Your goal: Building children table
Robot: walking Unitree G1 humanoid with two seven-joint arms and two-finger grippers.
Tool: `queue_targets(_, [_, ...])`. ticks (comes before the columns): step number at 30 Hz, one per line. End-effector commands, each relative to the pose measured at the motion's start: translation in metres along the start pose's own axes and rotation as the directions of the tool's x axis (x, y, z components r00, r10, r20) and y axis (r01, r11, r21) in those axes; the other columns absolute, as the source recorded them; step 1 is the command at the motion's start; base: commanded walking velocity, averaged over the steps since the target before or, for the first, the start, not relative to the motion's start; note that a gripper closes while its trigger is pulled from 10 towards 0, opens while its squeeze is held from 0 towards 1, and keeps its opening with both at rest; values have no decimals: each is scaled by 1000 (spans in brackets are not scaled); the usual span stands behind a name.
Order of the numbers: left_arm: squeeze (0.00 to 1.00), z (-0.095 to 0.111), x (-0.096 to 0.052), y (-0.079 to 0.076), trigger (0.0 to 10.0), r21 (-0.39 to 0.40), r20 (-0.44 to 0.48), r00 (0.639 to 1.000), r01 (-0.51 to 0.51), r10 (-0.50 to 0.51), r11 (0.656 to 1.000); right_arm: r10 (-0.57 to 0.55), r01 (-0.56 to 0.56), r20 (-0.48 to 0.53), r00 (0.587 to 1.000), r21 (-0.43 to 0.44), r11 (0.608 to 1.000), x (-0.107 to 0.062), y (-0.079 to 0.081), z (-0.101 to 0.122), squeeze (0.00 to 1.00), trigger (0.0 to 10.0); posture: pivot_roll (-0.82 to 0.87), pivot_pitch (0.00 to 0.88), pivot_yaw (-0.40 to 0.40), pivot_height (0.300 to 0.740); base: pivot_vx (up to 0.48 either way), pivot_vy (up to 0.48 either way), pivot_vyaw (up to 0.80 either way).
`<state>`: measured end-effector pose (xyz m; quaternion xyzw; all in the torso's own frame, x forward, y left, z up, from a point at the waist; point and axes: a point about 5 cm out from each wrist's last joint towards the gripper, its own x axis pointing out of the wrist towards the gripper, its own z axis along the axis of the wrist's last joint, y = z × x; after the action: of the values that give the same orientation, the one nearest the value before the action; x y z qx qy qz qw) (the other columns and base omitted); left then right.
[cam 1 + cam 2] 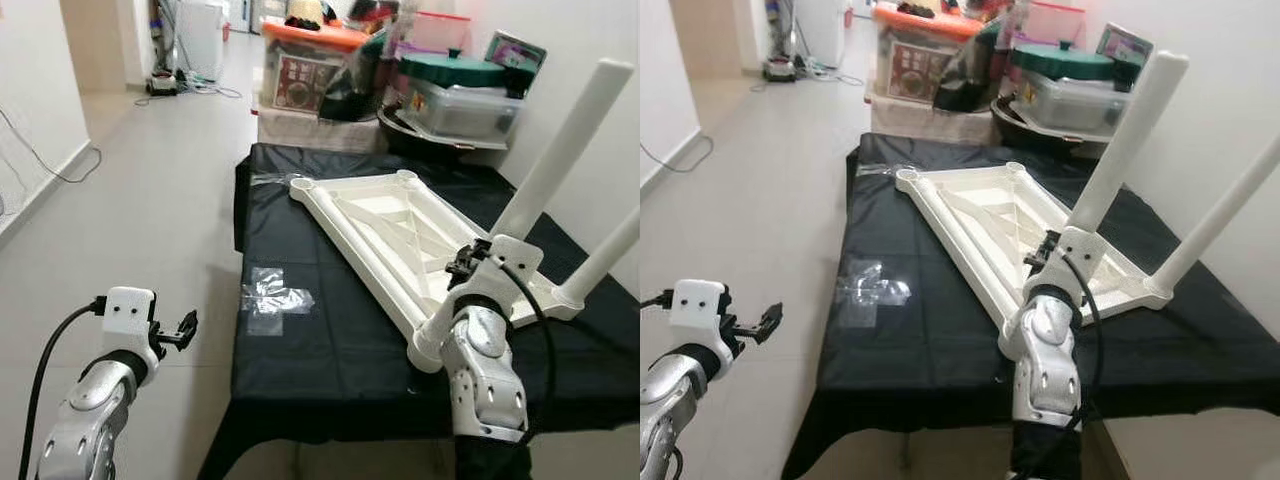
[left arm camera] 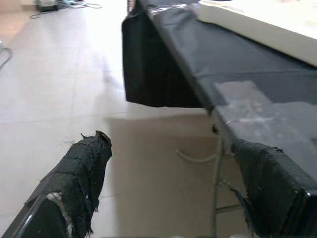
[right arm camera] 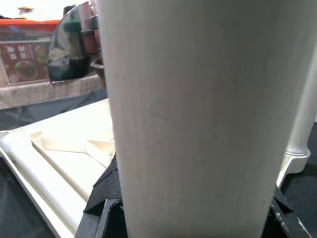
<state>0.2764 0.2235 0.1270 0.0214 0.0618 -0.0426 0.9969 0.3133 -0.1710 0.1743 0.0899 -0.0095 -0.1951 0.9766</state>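
At near corner of upside-down table (image 1: 385,235) on black tabletop (image 1: 330,340): my R claw (image 3: 190,218) holds leg (image 1: 560,150), long way pointing up. L claw (image 2: 173,183) wide, far off.

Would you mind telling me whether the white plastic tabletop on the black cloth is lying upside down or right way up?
Upside down: the white plastic tabletop shows its ribbed underside, and two white legs stick upward from its near corners, one at the right gripper.

I'm looking at a lived-in home: a pale tiled floor (image 1: 170,200) runs up a hallway toward the upper left of the frame, where cables (image 1: 195,88) trail along plain white walls (image 1: 35,90). At the top centre, plastic storage boxes (image 1: 455,105) and household clutter are stacked behind a bench (image 1: 330,340) draped in black cloth.
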Motion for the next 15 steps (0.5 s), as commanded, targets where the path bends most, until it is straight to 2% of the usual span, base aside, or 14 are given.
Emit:
queue_targets(1, [0,-3,3,-4,10000,5,-16,1000,24,-23,1000,17,-14,-177,984,18,1000,-2,-4,-33,278,10000,62,0,-114,740,0,0,0])
queue_targets(3, [0,-3,3,-5,10000,5,-15,1000,25,-25,1000,11,-8,-178,984,22,1000,-2,-5,-32,278,10000,63,0,-114,740,0,0,0])
queue_targets(4, [0,-3,3,-5,10000,5,-16,1000,27,-27,1000,17,-11,-170,985,35,999,-2,-4,-31,1000,10000,64,0,-114,740,0,0,0])
queue_targets(12, [0,-5,2,-5,10000,4,-22,999,31,-31,1000,45,-37,-77,996,102,994,0,-1,-3,1000,10000,57,0,-105,740,0,0,0])
queue_targets(15, [0,-4,5,-6,10000,12,-23,999,39,-39,999,106,-105,-13,994,78,991,16,-9,21,1000,10000,46,0,-95,740,0,0,0])
